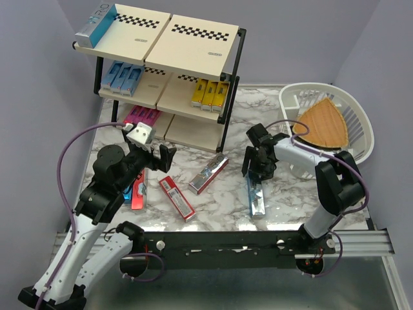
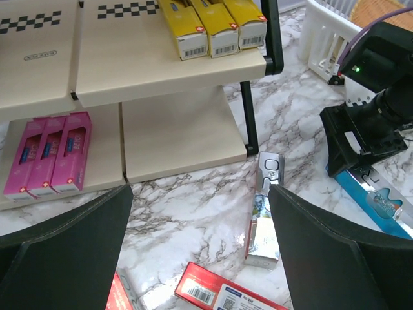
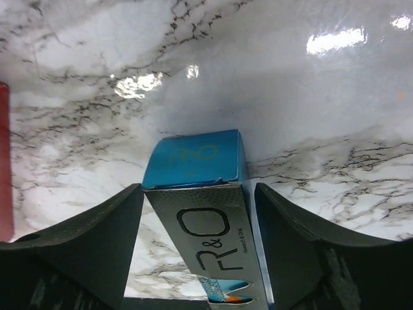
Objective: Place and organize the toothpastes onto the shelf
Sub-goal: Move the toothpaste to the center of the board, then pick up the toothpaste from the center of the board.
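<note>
Right pincer (image 3: 199, 192) open around silver-teal toothpaste box (image 3: 208, 234) on marble table (image 1: 287, 201); left pincer (image 2: 200, 194) wide open, empty

Tabletop (image 1: 222, 208): marble-pattern, smooth, glossy, with bright glare patches. Shelf (image 1: 193, 45): beige wood boards, matt; frame black metal, satin. Silver-teal box (image 3: 206, 239): cardboard, metallic foil face, shiny, fine dotted texture; end flap blue with faint gold lettering, slight sheen. Pink boxes (image 2: 48, 152), yellow boxes (image 2: 216, 26): printed cardboard, smooth, low gloss. Red box (image 1: 177, 197): glossy card. Basket (image 1: 358, 116): white plastic, smooth. Wedge board (image 1: 324, 124): wood, matt. Right gripper fingers (image 3: 84, 245), left gripper fingers (image 2: 64, 245): black plastic, matt, faintly grainy.
</note>
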`<control>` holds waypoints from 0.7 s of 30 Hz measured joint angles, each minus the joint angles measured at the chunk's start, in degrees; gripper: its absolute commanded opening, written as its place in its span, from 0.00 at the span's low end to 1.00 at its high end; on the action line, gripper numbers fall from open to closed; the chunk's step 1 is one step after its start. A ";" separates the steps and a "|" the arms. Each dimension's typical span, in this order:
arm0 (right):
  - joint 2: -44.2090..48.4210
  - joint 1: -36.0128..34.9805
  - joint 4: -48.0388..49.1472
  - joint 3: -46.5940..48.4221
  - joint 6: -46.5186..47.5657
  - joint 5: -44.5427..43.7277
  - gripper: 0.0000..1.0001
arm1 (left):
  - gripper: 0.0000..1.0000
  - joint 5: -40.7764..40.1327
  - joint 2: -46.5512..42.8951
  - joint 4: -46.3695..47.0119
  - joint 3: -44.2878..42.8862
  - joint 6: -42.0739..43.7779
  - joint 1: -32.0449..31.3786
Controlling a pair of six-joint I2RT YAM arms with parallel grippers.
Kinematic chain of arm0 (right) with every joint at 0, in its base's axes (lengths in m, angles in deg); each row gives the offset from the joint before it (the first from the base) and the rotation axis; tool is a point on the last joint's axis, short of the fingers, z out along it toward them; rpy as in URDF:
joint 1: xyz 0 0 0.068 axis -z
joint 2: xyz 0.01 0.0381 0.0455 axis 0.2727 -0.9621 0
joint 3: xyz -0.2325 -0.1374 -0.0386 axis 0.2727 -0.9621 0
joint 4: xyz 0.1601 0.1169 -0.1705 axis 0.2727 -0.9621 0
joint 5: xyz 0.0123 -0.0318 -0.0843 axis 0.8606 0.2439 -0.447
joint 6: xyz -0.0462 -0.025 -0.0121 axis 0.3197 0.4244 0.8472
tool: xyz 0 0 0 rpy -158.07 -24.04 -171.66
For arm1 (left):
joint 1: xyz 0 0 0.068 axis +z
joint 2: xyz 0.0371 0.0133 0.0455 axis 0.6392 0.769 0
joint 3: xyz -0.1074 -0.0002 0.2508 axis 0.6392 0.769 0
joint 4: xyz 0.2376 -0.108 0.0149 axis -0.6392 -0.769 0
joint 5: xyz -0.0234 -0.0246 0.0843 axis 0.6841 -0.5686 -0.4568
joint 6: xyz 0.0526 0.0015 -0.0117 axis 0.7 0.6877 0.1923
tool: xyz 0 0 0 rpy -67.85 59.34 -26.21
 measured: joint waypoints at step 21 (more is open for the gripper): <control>0.59 -5.03 0.48 -4.09 0.83 -1.66 0.46 | 0.99 8.13 4.37 6.08 5.14 -7.43 -3.61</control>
